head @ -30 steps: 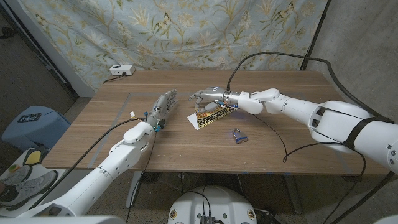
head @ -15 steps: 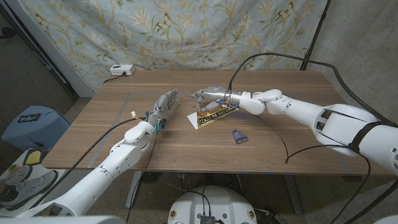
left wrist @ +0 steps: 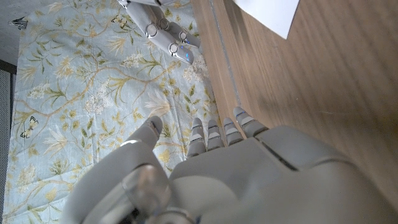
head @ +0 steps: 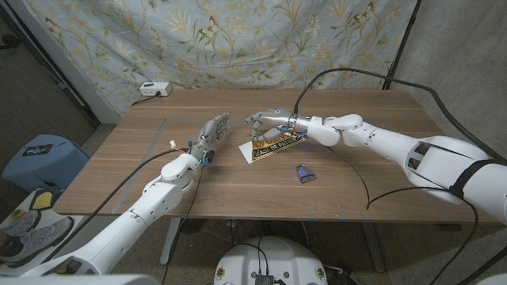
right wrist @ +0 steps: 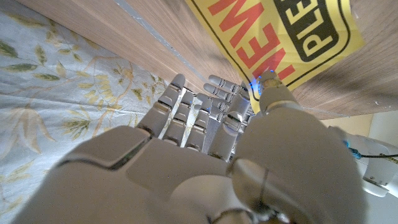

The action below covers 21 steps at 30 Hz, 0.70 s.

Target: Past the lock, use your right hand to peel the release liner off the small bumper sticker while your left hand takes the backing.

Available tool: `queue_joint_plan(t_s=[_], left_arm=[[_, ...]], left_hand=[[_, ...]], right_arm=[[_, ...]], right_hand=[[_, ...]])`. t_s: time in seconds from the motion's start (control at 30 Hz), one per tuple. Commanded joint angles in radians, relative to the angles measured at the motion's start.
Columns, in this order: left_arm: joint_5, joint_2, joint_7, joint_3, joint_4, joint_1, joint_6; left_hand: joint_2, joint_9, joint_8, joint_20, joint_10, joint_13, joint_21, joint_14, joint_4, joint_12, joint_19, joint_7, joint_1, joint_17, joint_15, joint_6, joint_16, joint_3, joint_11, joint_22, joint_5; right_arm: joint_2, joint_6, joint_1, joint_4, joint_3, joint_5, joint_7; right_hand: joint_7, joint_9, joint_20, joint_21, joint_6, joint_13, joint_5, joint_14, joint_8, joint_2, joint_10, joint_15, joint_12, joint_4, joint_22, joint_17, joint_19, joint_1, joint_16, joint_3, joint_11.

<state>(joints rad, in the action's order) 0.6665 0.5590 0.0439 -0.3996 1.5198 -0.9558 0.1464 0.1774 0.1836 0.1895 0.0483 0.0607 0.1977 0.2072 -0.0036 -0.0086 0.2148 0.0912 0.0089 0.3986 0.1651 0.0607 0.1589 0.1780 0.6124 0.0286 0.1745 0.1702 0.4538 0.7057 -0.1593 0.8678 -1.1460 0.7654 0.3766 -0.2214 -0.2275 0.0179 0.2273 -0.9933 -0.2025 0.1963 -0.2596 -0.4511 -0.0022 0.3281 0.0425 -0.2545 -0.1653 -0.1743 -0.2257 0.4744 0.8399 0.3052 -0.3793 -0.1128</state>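
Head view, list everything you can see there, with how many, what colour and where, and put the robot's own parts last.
Table: one, brown wood, middle of the view.
Bumper sticker: one, yellow and black on white backing, held above the table in the right hand.
Padlock: one, blue and silver, on the table nearer the robot than the sticker.
White box: one, at the table's far left corner.
Floral cloth: one, pale blue with leaves, hanging behind the table.
Blue bin: one, on the floor left of the table.
Left hand: one, grey, fingers extended, beside the sticker.
Right hand: one, grey, fingers curled down over the sticker's far edge.
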Motion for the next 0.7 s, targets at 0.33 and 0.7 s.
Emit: queue_joint_plan(t_s=[0.33, 0.7], left_arm=[[-0.009, -0.01, -0.009, -0.018, -0.004, 0.023, -0.007], [-0.07, 0.041, 0.014, -0.033, 0.049, 0.03, -0.046]], left_hand=[[-0.001, 0.004, -0.001, 0.005, 0.002, 0.002, -0.003, 0.004, -0.006, 0.002, 0.001, -0.002, -0.001, 0.002, 0.004, 0.003, -0.001, 0.002, 0.0, 0.005, 0.007], [0.01, 0.002, 0.015, 0.024, 0.029, -0.002, 0.0, 0.042, -0.156, 0.008, 0.033, -0.017, 0.177, 0.004, 0.008, 0.048, 0.008, 0.104, -0.001, 0.002, 0.082]], right_arm=[[0.041, -0.022, -0.029, 0.071, 0.049, 0.018, -0.013], [0.057, -0.021, -0.047, 0.108, 0.073, 0.021, -0.019]], right_hand=[[0.0, 0.001, 0.004, 0.002, -0.011, -0.002, 0.006, -0.006, -0.007, 0.0, 0.006, 0.077, 0.004, 0.0, -0.006, -0.003, 0.008, 0.014, 0.009, 0.004, -0.001], [0.0, 0.003, 0.004, 0.001, -0.009, -0.002, 0.007, -0.007, -0.006, 0.0, 0.007, 0.077, 0.007, 0.003, -0.006, -0.004, 0.009, 0.014, 0.009, 0.006, -0.002]])
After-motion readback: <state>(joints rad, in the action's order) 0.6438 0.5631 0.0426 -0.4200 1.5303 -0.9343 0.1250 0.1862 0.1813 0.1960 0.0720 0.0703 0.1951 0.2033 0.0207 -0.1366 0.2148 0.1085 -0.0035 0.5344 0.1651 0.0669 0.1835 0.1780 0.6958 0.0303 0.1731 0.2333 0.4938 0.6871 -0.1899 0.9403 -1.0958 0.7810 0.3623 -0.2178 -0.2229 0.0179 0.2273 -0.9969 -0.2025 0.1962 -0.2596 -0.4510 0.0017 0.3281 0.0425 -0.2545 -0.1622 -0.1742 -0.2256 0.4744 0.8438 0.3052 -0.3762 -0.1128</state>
